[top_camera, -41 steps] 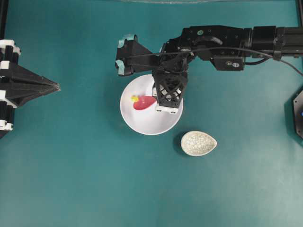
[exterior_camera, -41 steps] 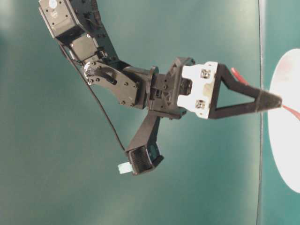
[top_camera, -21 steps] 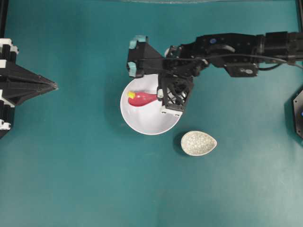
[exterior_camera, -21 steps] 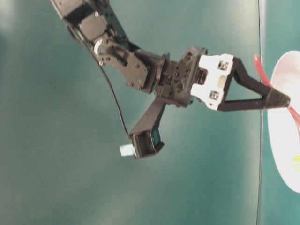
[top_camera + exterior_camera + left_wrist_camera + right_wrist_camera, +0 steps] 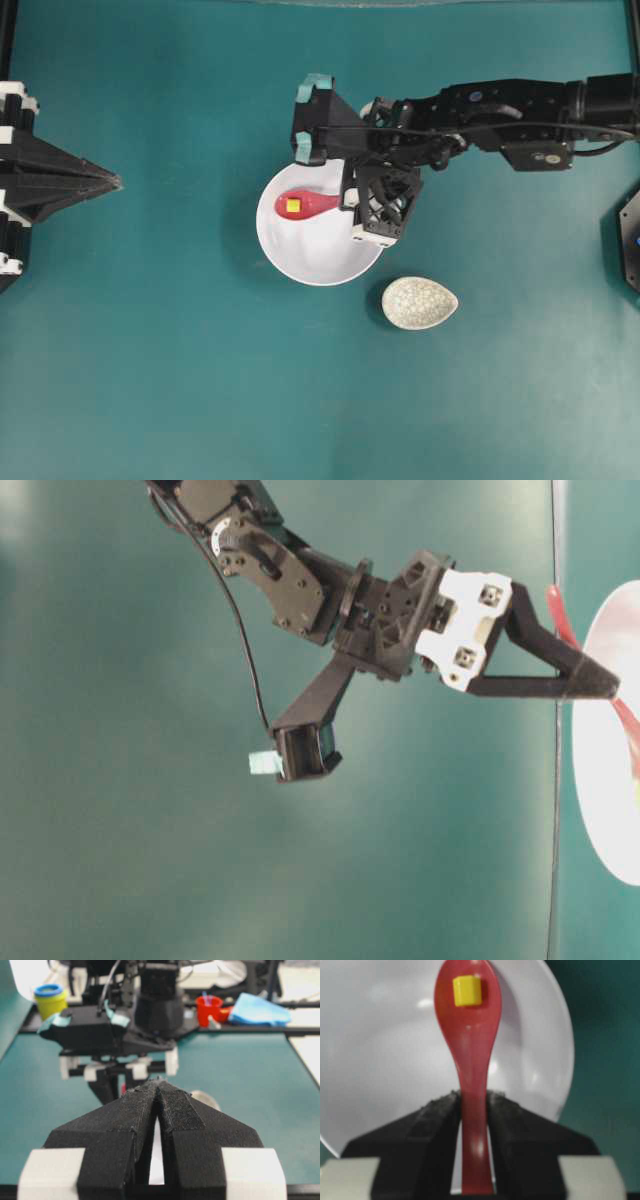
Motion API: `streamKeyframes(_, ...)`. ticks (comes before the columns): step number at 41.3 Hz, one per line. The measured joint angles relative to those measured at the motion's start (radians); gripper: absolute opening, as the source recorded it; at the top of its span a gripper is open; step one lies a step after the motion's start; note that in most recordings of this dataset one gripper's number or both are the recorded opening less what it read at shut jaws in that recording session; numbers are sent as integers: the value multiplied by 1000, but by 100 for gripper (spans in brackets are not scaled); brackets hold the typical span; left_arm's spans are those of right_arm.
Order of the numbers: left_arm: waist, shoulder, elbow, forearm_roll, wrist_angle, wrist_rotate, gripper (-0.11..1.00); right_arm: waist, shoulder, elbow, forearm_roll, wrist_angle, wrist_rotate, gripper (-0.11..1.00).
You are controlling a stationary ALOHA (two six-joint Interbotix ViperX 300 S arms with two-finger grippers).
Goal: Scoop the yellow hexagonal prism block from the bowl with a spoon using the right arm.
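- The block (image 5: 467,991) sits in the scoop of the spoon (image 5: 470,1060), near the tip, above the bowl (image 5: 380,1060). In the overhead view the block (image 5: 293,205) is at about 10 o'clock from the bowl's (image 5: 320,265) centre.
- The right gripper (image 5: 472,1105) has its jaws clamped on the spoon's handle, one pad on each side, the scoop pointing away from the wrist.
- The left gripper (image 5: 159,1097) is parked well apart at 9 o'clock on the worktop (image 5: 150,380), jaws together and holding nothing.
- A speckled spoon rest (image 5: 420,303) lies on the worktop at about 4 o'clock of the bowl, just beside its rim.
- Judged stage: the scoop looks done; what remains is carrying the block off level.
- Risk: the block is tiny and loose on a glossy, shallow scoop. Any tilt of the wrist towards the tip or sideways would likely let it slide off, back into the bowl or onto the worktop.
- Risk: the handle is smooth and narrow; a jerk could twist it between the pads and roll the scoop over.
- Risk: a quick lift or stop could bounce the block out.
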Motion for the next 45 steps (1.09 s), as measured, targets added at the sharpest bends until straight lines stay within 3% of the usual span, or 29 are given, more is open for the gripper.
streamKeyframes(27, 0, 5, 0, 0, 6, 0, 0, 52, -167, 255, 35, -311, 0, 25)
streamKeyframes(32, 0, 6, 0, 0, 12, -2, 0, 54, -190, 272, 63, -325, 0, 25)
streamKeyframes(45, 0, 6, 0, 0, 32, -2, 0, 54, -244, 273, 66, -324, -3, 25)
